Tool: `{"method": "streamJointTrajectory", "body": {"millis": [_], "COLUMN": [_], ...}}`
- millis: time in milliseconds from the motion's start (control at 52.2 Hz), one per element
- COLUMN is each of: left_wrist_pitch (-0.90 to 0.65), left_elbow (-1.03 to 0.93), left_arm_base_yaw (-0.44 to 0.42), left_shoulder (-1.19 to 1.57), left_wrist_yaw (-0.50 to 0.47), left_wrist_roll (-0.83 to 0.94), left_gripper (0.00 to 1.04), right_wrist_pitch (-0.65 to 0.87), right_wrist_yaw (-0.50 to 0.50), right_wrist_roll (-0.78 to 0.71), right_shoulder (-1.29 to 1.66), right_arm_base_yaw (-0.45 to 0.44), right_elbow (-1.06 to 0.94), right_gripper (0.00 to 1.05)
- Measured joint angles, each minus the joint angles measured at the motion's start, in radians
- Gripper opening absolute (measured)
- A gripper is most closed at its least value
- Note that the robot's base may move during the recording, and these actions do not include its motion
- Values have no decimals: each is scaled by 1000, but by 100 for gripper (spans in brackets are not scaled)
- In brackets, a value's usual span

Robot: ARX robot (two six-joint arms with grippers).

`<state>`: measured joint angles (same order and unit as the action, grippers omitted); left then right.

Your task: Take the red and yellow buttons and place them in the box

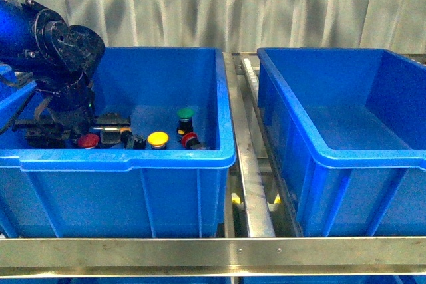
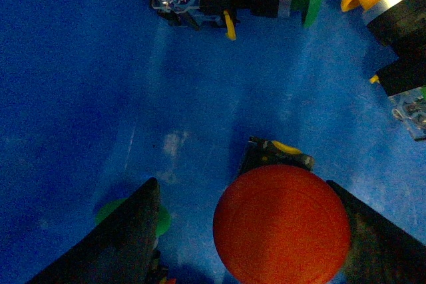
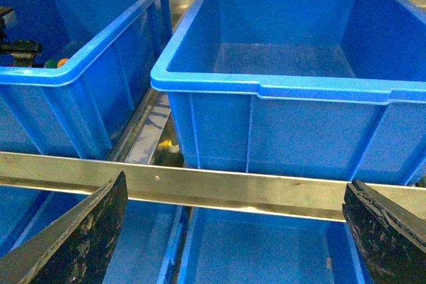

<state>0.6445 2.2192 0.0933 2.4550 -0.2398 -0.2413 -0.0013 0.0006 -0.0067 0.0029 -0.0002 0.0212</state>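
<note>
Down inside the left crate [image 1: 126, 159], the left claw [image 2: 256, 231] stands spread around a red button [image 2: 281, 224], seemingly not gripping it; a yellow button [image 1: 158, 139] lies nearby. Right claw [image 3: 236, 241] hangs released before the box [image 1: 346, 159].

Lowered left claw [image 2: 243, 194], jaws apart, right claw [image 3: 236, 181] apparently spread wide
</note>
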Motion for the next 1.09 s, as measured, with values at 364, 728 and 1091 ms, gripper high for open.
{"method": "streamJointTrajectory", "body": {"millis": [364,728,1091], "left_wrist_pitch": [-36,-256,-534], "left_elbow": [-5,-321,-786], "left_arm_base_yaw": [11,24,-16], "left_shoulder": [1,-291,-727], "left_wrist_yaw": [-25,81,406], "left_wrist_roll": [23,58,-20], "left_gripper": [32,32,32], "right_wrist_pitch": [0,0,0], "right_wrist_yaw": [0,0,0], "right_wrist_roll": [0,0,0], "right_shoulder": [0,0,0], "right_arm_base_yaw": [0,0,0], "right_elbow": [0,0,0], "right_gripper": [98,98,98]}}
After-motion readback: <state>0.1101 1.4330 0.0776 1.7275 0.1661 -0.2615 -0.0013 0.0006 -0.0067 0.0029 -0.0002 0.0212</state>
